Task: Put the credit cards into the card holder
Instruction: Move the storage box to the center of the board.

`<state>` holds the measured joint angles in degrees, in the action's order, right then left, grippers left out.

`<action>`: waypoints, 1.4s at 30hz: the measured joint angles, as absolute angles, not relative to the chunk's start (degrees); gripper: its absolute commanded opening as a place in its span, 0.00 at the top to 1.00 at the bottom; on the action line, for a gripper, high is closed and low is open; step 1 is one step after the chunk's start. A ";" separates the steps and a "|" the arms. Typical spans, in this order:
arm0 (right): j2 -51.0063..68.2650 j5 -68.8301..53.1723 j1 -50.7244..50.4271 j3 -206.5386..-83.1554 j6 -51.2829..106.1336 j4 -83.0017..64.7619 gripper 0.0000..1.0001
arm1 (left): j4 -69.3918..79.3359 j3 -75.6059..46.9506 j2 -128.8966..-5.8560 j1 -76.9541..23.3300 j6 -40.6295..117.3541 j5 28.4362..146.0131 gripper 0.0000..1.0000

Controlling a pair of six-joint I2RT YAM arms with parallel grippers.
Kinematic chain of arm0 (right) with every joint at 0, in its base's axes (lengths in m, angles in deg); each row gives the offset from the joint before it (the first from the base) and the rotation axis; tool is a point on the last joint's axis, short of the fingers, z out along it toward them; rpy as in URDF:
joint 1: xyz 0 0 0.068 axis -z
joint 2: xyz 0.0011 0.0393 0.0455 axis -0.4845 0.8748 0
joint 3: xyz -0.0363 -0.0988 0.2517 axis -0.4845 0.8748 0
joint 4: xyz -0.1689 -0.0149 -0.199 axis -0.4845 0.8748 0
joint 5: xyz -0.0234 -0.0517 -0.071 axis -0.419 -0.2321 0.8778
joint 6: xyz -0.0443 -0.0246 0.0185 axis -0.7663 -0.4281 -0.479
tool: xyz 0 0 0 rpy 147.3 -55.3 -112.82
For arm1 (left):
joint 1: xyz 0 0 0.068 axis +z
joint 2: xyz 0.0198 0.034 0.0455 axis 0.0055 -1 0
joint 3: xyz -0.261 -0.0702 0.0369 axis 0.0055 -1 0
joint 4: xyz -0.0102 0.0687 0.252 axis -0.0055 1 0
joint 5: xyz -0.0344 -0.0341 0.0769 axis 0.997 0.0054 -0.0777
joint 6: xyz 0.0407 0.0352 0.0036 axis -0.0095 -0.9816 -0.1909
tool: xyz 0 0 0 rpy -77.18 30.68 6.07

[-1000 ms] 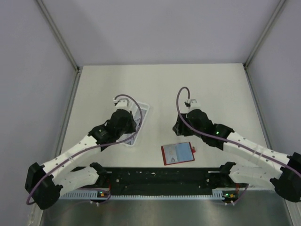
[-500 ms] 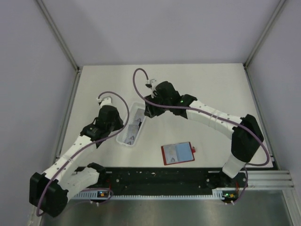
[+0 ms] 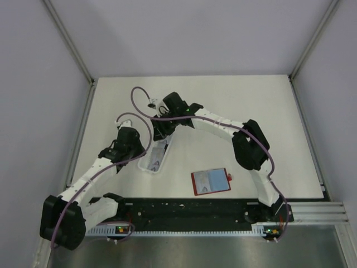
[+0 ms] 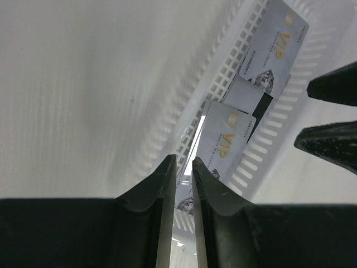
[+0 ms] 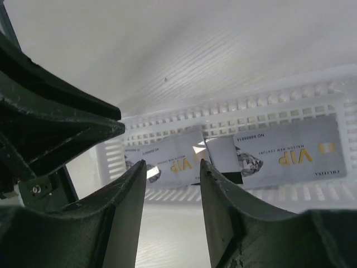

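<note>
**Left fingers (image 4: 160, 187) nearly together, right fingers (image 5: 125, 195) apart**

A pale table (image 3: 251, 111) stands inside grey booth walls (image 3: 195, 33). The left gripper (image 4: 181, 164) hovers above the white tray's (image 4: 223, 84) left side. The credit cards (image 5: 290, 153) lie in that tray, gold "VIP" legible, before the right gripper's (image 5: 173, 167) spread jaws. Rightward, nearer the bases, the red card holder (image 3: 211, 181) lies open, well apart.

Long white slotted plastic tray (image 3: 148, 167) lying left of centre on pale tabletop (image 3: 251, 111), enclosed by grey walls (image 3: 195, 33).
</note>
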<state>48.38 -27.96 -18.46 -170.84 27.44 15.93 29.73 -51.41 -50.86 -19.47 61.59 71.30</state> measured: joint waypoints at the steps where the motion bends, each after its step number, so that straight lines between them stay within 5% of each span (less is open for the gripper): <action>1: 49.78 -28.33 -18.46 -172.15 27.18 16.33 0.57 | 29.51 -51.84 -51.13 -19.40 61.63 71.74 0.76; 23: 57.13 -16.68 -18.46 -175.62 32.14 18.01 0.56 | 26.67 -50.62 -54.84 -19.03 58.03 69.55 0.66; 35: 48.60 -5.90 -18.46 -163.45 39.92 12.85 0.57 | 26.67 -50.23 -57.77 -18.84 58.64 66.43 0.67; 42: 41.30 -0.09 -18.00 -158.29 43.37 9.46 0.87 | 26.93 -50.77 -56.44 -18.60 59.75 64.42 0.73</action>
